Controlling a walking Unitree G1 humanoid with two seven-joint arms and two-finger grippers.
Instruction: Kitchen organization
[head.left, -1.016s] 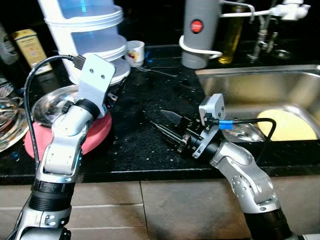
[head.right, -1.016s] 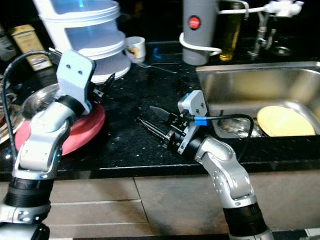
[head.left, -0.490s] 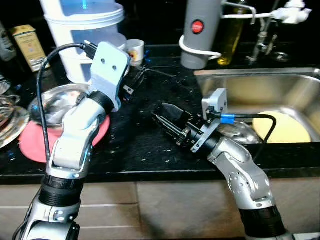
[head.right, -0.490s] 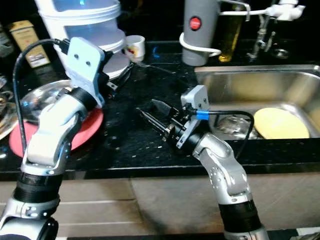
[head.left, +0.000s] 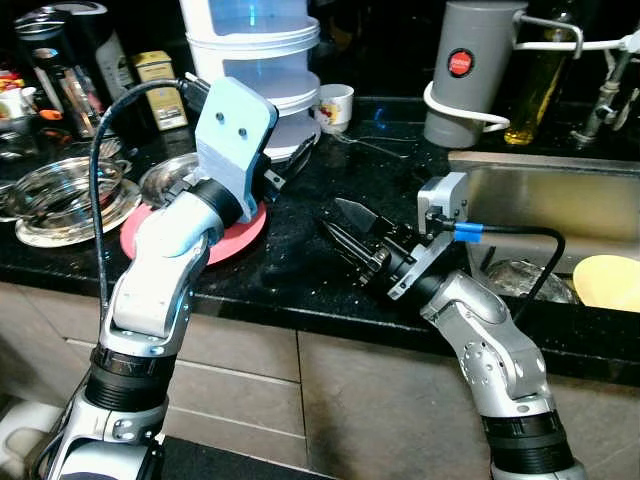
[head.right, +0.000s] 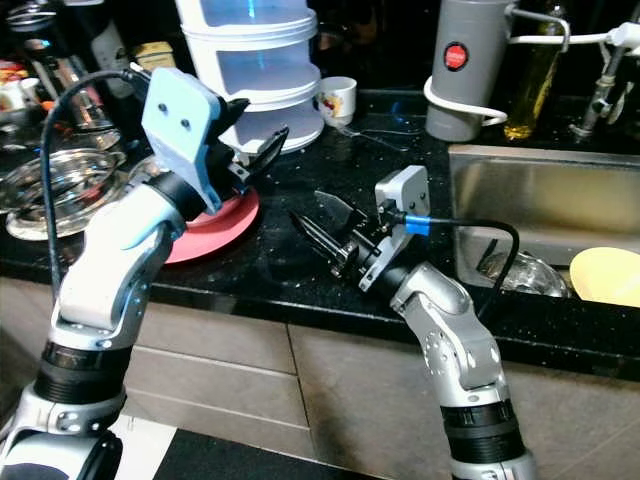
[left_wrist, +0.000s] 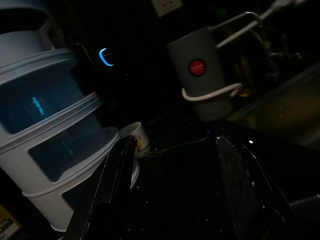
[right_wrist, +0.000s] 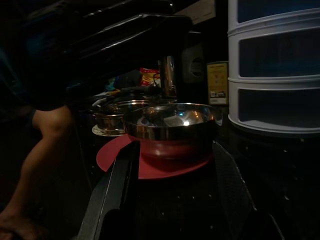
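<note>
Black speckled stone forms the table (head.left: 300, 270). No writing is legible; a grey jug (head.left: 465, 75) carries a red round badge. A shiny steel bowl (right_wrist: 170, 127) sits on a red plate (head.right: 215, 232) beside stacked white containers (head.left: 260, 75). Left gripper (head.right: 250, 150) hovers above the plate, jaws apart. Right gripper (head.left: 345, 232) hangs over the table, jaws apart and empty.

kitchen, black countertop (head.left: 300, 270), steel sink (head.left: 530, 190)
</note>
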